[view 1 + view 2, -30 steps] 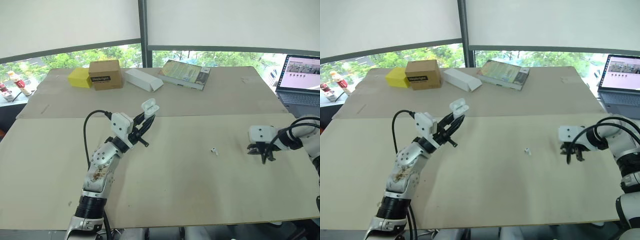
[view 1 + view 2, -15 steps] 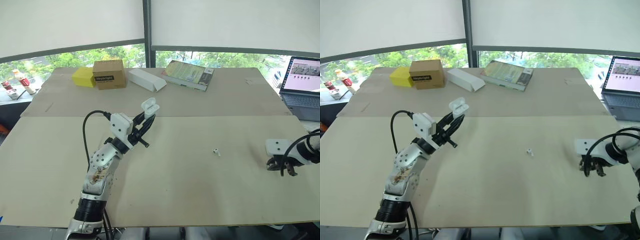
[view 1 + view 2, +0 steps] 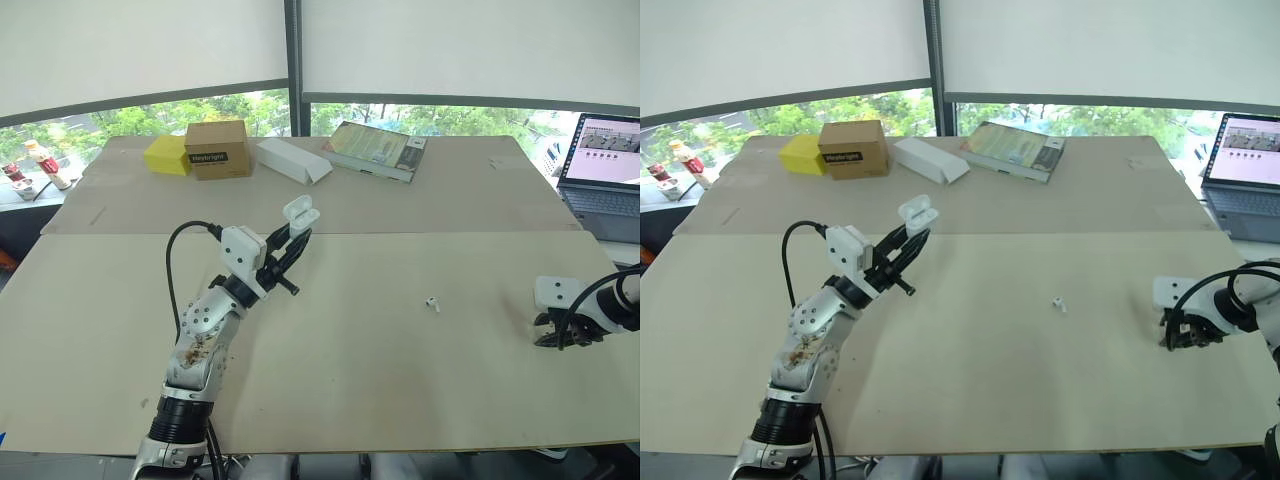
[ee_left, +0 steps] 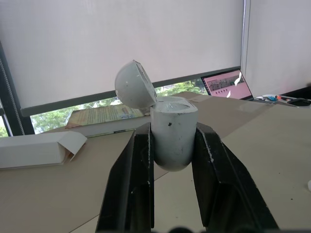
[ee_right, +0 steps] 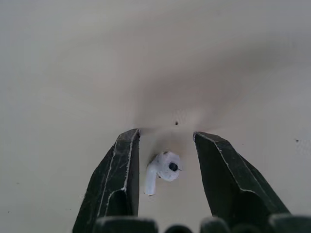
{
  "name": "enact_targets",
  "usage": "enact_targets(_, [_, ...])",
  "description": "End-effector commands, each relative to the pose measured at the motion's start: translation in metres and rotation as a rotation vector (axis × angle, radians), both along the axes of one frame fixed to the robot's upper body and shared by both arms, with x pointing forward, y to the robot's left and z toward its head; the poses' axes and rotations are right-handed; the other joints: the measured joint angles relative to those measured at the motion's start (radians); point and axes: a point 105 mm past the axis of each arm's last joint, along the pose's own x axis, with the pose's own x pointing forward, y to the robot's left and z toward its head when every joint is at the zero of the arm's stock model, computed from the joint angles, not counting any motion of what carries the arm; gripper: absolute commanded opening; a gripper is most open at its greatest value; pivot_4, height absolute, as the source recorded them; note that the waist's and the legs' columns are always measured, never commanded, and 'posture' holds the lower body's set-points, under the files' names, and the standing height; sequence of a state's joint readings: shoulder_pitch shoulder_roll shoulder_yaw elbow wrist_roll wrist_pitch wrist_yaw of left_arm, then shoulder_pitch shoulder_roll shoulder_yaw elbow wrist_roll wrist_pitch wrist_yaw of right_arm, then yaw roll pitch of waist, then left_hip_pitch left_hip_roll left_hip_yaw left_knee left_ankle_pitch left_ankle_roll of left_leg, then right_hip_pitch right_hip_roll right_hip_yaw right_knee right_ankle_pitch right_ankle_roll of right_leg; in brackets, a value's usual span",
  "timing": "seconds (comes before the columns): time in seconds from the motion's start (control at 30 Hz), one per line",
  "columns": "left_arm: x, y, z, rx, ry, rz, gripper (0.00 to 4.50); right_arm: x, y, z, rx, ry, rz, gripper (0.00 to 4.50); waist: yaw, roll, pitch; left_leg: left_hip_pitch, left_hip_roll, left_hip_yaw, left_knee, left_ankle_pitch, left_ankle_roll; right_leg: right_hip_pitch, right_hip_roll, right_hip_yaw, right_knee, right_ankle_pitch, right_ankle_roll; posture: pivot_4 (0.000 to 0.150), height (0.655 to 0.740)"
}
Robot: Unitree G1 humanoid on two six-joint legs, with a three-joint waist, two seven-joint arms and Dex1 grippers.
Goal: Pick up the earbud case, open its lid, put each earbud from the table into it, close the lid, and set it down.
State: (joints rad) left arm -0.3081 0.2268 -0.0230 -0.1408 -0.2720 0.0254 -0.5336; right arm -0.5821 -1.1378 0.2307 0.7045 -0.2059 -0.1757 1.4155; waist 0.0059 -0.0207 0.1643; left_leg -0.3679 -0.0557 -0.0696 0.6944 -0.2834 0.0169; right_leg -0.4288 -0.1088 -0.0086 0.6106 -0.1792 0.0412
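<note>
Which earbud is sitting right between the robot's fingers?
The earbud under the right hand, lying on the table between its open fingers. The other earbud lies alone mid-table, with no hand near it.

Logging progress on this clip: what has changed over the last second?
The right gripper moved out to the robot's right and down to the table; its jaws now stand open around one earbud, not gripping it. The left gripper stays shut on the earbud case, lid open, and the other earbud lies where it did at mid-table.
</note>
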Motion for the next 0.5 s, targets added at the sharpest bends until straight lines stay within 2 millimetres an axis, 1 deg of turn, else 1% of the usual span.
enact_targets(0.03, [-0.005,-0.004,0.014,-0.015,-0.054,-0.010,0.56,-0.003,-0.010,0.006,-0.043,0.003,-0.019,1.94,0.001,0.000,0.000,0.000,0.000,0.000,0.000,0.000,0.000,0.000,0.000,0.000,0.000,0.000,0.000,0.150,0.7400])
enact_targets(0.13, [-0.005,-0.005,0.013,-0.018,-0.053,-0.009,0.56,-0.001,-0.013,0.007,-0.041,0.002,-0.061,1.94,0.003,0.000,0.000,0.000,0.000,0.000,0.000,0.000,0.000,0.001,0.000,0.000,0.000,0.000,0.000,0.150,0.7400])
enact_targets(0.27, [-0.006,-0.005,0.011,-0.020,-0.048,-0.007,0.56,0.003,-0.018,0.008,0.016,0.006,-0.234,1.94,0.005,0.000,0.000,0.000,0.000,0.000,0.001,0.000,0.000,0.002,-0.001,0.000,0.000,0.000,0.000,0.150,0.7400])
enact_targets(0.37, [-0.006,-0.004,0.011,-0.021,-0.047,-0.003,0.56,0.003,-0.024,0.008,0.029,0.013,-0.331,1.94,0.004,0.000,0.000,0.000,0.000,0.000,0.000,0.000,0.001,0.001,-0.001,0.000,0.000,0.000,0.000,0.150,0.7400])
enact_targets(0.5, [-0.006,-0.004,0.011,-0.021,-0.046,0.000,0.56,0.001,-0.020,0.006,0.092,0.052,-0.414,1.94,0.004,0.000,0.000,0.000,0.000,0.000,0.001,0.000,0.001,0.002,-0.001,0.000,-0.001,0.000,0.000,0.150,0.7400])
